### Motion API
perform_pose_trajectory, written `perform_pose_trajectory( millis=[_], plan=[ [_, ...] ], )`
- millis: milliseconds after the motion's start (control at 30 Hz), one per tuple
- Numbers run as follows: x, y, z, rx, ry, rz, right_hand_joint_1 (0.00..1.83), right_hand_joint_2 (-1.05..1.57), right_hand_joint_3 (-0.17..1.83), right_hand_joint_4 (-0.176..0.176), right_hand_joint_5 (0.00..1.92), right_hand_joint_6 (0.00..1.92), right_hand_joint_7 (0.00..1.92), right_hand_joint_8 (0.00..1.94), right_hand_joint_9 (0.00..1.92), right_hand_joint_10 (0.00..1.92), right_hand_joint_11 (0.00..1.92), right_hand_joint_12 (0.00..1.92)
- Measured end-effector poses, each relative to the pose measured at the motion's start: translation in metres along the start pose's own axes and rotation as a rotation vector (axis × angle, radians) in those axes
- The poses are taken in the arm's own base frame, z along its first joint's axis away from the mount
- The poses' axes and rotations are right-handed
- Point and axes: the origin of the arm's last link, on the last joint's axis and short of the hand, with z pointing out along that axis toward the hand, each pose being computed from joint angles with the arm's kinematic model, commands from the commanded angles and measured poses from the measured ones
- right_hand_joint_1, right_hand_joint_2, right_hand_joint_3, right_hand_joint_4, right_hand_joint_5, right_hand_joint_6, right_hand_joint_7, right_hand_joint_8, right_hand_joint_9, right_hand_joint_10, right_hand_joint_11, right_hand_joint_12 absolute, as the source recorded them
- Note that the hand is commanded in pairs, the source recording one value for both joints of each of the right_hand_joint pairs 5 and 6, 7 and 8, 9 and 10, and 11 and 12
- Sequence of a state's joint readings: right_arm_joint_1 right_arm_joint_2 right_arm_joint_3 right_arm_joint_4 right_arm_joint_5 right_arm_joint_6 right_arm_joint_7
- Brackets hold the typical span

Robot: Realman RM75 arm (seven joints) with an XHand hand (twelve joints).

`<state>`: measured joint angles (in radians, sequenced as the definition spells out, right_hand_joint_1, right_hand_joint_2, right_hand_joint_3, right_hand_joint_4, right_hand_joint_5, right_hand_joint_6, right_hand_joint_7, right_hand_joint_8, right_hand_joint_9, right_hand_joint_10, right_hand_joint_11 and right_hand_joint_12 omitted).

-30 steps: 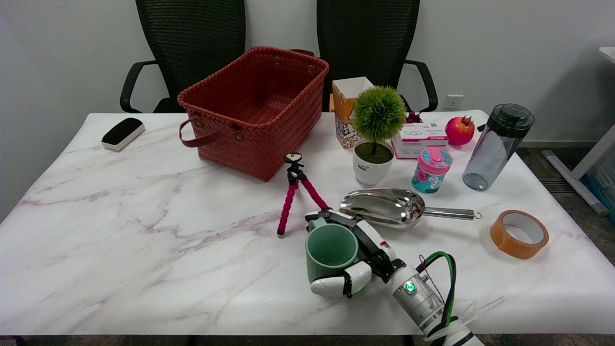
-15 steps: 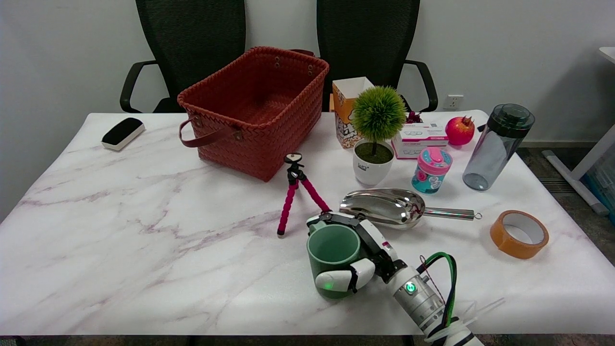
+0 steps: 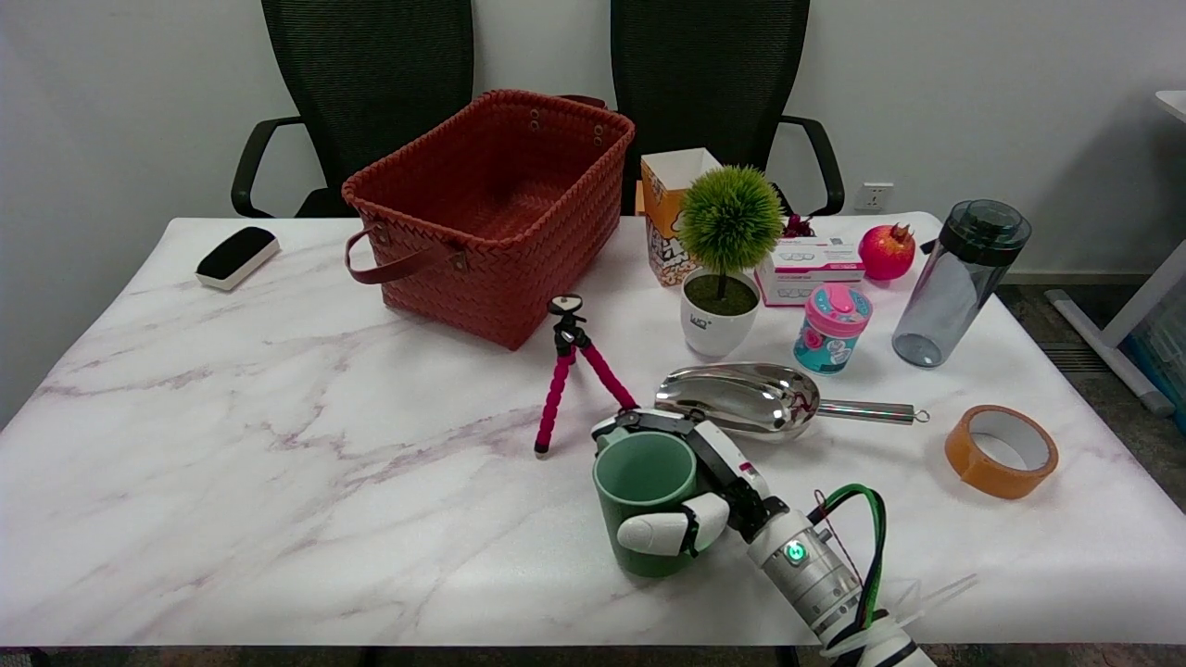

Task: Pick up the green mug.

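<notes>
White marble-look tabletop (image 3: 278,463) with purple-grey veins, glossy enough to catch the light, and two black mesh office chairs (image 3: 371,83) parked behind it. Down near the front edge the right hand (image 3: 690,486), all white shells over black joints, is wrapped around the green mug (image 3: 644,505): fingers (image 3: 639,421) curl round the far side of the rim, thumb (image 3: 667,533) presses on the near wall. So it's gripping the mug, which sits upright, smooth matte green, round mouth facing up; can't tell if the base is off the table. Just past the fingers lies a shiny steel scoop (image 3: 741,398) with a thin rod handle, and just to their left stands a little tripod (image 3: 574,371) with bendy pink foam legs. Farther back from the hand: a woven red-brown basket (image 3: 491,213) with strap handles, a fuzzy green ball plant in a white pot (image 3: 723,269), a pink-lidded teal cup (image 3: 831,329) and a smoky translucent bottle (image 3: 959,283). Off to the hand's right is an orange tape roll (image 3: 1001,451), lying flat.
</notes>
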<state>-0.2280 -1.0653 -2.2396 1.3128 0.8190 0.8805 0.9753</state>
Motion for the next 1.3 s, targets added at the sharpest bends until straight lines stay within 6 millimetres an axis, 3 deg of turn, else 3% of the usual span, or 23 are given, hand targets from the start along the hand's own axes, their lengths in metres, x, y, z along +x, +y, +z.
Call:
perform_pose_trajectory(
  millis=[800, 1300],
  plan=[
    [0.019, -0.019, 0.012, 0.111, 0.079, -0.018, 0.99, 0.84, 0.43, 0.0, 1.15, 1.15, 1.74, 1.74, 1.39, 1.39, 1.91, 1.91],
    [0.045, -0.054, 0.029, 0.268, 0.152, -0.091, 0.98, 0.94, 0.43, 0.0, 1.2, 1.2, 1.75, 1.75, 1.4, 1.4, 1.92, 1.92]
  ],
)
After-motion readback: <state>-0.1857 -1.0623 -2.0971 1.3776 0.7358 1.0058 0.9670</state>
